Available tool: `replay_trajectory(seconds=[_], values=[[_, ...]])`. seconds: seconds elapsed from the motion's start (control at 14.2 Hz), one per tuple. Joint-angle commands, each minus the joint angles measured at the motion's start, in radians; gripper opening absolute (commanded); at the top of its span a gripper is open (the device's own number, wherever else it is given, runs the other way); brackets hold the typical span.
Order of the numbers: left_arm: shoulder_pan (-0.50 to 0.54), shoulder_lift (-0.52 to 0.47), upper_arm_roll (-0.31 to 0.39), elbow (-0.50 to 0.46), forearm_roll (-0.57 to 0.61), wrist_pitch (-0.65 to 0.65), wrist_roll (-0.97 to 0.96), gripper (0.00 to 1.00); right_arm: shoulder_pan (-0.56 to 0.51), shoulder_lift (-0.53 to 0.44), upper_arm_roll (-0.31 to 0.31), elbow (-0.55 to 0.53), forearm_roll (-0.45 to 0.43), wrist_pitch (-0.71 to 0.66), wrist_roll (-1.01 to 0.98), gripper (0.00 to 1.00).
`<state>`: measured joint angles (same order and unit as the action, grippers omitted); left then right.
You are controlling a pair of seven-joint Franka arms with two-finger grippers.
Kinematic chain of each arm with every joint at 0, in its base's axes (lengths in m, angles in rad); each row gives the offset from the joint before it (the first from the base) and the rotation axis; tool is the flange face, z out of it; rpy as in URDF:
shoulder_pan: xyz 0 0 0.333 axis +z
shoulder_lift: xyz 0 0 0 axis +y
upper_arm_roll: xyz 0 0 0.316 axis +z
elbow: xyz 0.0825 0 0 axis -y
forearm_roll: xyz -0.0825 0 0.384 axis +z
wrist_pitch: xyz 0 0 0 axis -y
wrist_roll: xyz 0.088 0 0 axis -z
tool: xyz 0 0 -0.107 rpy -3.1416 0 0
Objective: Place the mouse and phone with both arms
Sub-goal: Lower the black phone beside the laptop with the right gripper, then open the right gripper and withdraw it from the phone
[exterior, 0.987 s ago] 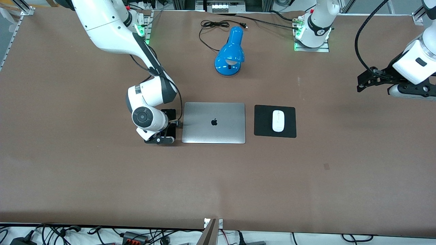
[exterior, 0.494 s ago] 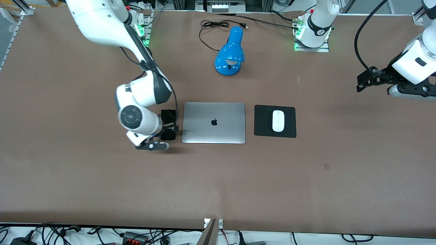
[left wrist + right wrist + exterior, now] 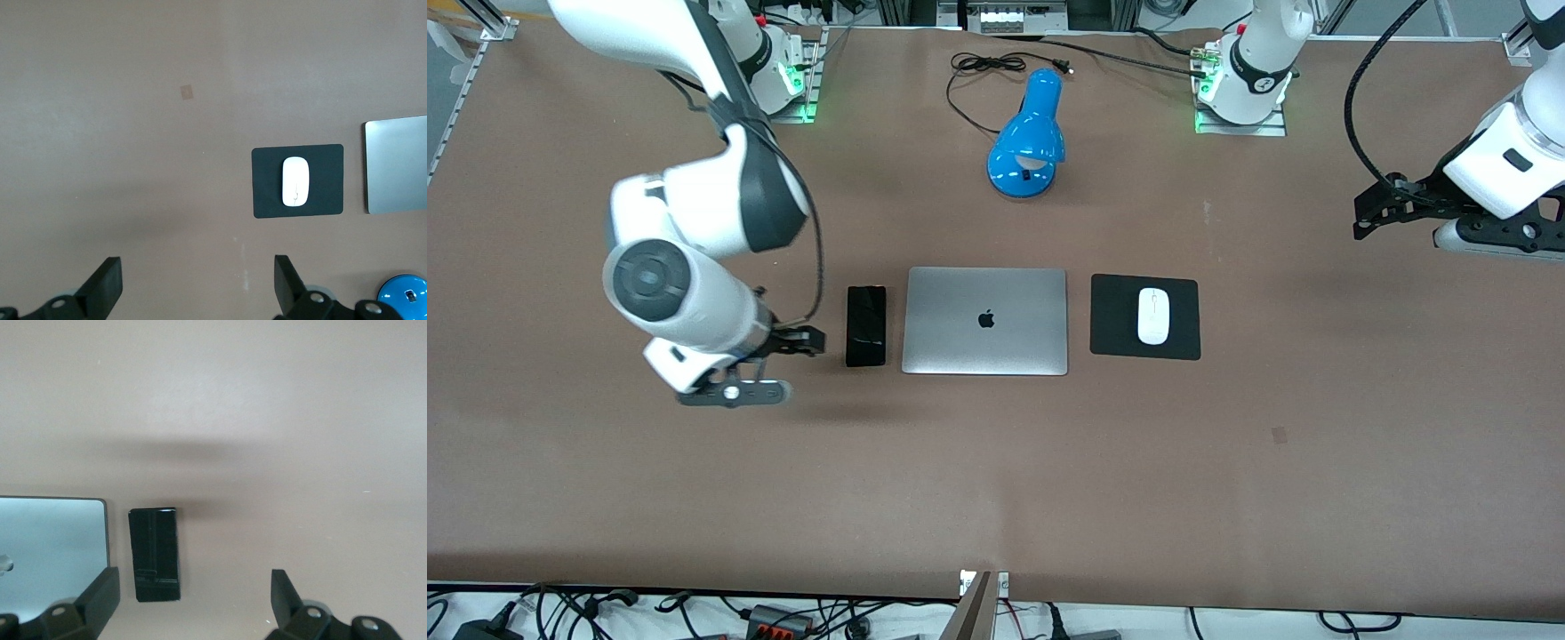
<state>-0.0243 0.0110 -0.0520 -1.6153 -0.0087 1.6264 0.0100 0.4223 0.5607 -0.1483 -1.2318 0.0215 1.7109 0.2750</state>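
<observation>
So, both my jaws are apart and holding nothing. My right jaws (image 3: pixel 805 340) hang over bare worktop (image 3: pixel 996 480) just beside the phone (image 3: pixel 866 325), on the side toward my right arm's end. In my right wrist view the phone (image 3: pixel 155 554) lies flat between my two fingers (image 3: pixel 100 593), well below them and nearer this one, with open brown surface filling the rest of the gap.

My left jaws (image 3: pixel 1374 213) wait up in the air over the worktop's left-arm end, well apart from everything. From that wrist view the mouse (image 3: pixel 295 181) sits on the pad (image 3: pixel 263 181), off from the gap between my fingers (image 3: pixel 105 285), with lots of empty room around it.

Layout in a row: phone, laptop (image 3: pixel 984 321), pad with the mouse (image 3: pixel 1153 316) on it. The phone's long edge runs parallel to the laptop's edge, just beside it with a thin strip of worktop between, not touching. There's wide bare surface on the camera side of the row.

Cut off stuff: each wrist view only catches a slab of the laptop, and the left one clips the lamp (image 3: pixel 403 297) at the corner. My left arm runs out of the front view.

Count: one phone, one mouse, one pad, one laptop, one blue lamp (image 3: pixel 1030 138) with its cord (image 3: pixel 978 76) coiled by it.
</observation>
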Motion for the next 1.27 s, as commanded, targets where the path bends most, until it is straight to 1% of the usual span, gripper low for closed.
replay_trajectory(seconds=[0.0,0.21,0.35,0.42,0.63,0.78,0.99,1.06,1.13,1.2], values=[[0.006,-0.005,-0.003,0.009,-0.007,-0.013,0.007,1.00,-0.045,-0.051,-0.002,0.031,-0.003,-0.065,-0.020,1.00],[0.009,-0.005,-0.003,0.009,-0.007,-0.025,0.008,1.00,-0.108,-0.108,0.000,0.029,0.000,-0.079,-0.034,1.00],[0.012,-0.005,-0.003,0.011,-0.007,-0.025,0.010,1.00,-0.175,-0.157,0.003,0.020,0.003,-0.096,-0.127,1.00],[0.010,-0.006,-0.003,0.009,-0.007,-0.026,0.008,1.00,-0.215,-0.185,0.007,-0.003,0.003,-0.103,-0.185,1.00],[0.009,-0.003,-0.003,0.012,-0.005,-0.026,0.011,1.00,-0.347,-0.242,0.067,-0.017,0.003,-0.177,-0.226,1.00],[0.010,-0.005,-0.003,0.011,-0.005,-0.031,0.007,1.00,-0.414,-0.263,0.110,-0.034,0.003,-0.175,-0.272,1.00],[0.010,0.001,-0.003,0.023,-0.005,-0.028,0.007,1.00,-0.415,-0.265,0.111,-0.038,-0.008,-0.162,-0.272,1.00],[0.009,0.003,-0.003,0.023,-0.005,-0.028,0.005,1.00,-0.415,-0.274,0.111,-0.060,-0.008,-0.146,-0.273,1.00],[0.009,0.004,-0.003,0.026,-0.004,-0.028,0.007,1.00,-0.415,-0.303,0.111,-0.105,-0.011,-0.131,-0.274,1.00],[0.006,0.004,-0.005,0.026,-0.004,-0.028,0.005,1.00,-0.413,-0.347,0.111,-0.183,-0.011,-0.085,-0.274,1.00]])
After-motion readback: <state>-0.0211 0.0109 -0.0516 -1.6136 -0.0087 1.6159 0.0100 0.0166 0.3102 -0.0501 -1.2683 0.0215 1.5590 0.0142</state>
